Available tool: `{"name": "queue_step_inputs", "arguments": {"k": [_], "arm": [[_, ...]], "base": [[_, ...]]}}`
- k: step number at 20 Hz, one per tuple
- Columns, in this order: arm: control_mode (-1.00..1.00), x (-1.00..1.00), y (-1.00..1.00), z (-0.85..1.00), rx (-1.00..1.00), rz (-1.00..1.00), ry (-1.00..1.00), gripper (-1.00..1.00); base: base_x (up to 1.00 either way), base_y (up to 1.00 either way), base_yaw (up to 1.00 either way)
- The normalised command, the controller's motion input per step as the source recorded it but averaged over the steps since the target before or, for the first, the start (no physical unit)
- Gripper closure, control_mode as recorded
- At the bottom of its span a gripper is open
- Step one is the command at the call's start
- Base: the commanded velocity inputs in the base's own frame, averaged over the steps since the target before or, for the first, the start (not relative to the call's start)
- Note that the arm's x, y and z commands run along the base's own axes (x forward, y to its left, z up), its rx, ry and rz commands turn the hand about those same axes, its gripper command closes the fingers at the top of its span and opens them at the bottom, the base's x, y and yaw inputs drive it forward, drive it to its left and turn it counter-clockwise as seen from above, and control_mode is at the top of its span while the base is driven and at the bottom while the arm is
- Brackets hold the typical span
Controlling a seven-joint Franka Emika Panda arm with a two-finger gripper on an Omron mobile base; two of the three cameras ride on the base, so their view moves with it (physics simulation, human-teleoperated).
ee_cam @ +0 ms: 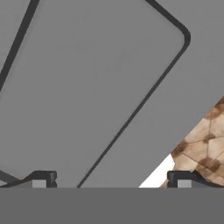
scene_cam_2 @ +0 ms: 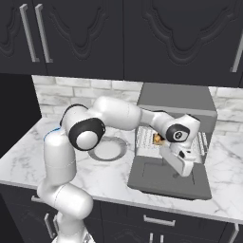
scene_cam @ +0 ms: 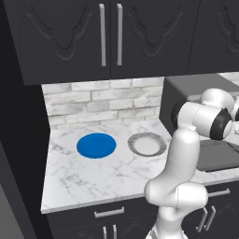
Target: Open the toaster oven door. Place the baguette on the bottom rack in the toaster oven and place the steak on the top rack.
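Below the open claw (scene_cam_2: pixel 186 172), the lowered toaster oven door (scene_cam_2: pixel 156 178).

My white arm (scene_cam: pixel 182 158) rises at the lower right, its elbow bent toward the grey toaster oven (scene_cam: pixel 196 95) at the right edge. On the marble tabletop (scene_cam: pixel 84 177) a blue plate (scene_cam: pixel 96 145) lies just left of a grey-rimmed plate (scene_cam: pixel 147 144), apart. Dark cabinets (scene_cam: pixel 107 35) hang above.

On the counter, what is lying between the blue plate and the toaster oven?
In the left base view, a grey-rimmed plate lies between the blue plate and the toaster oven. It appears to hold nothing.
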Motion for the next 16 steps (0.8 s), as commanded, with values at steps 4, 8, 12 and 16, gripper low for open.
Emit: {"name": "queue_step_inputs", "arguments": {"k": [4, 8, 12, 16], "arm": [[-1.00, 0.32, 0.02, -0.03, 0.00, -0.08, 0.00, -1.00], [-1.00, 0.33, 0.05, -0.01, 0.00, -0.08, -0.01, -1.00], [-1.00, 0.41, 0.08, 0.05, 0.00, -0.10, -0.02, -1.00], [-1.00, 0.39, 0.09, 0.01, 0.00, -0.11, 0.00, -1.00]], "base": [[0.00, 0.00, 0.00], [0.00, 0.00, 0.00], [0.00, 0.00, 0.00], [0.00, 0.00, 0.00]]}}
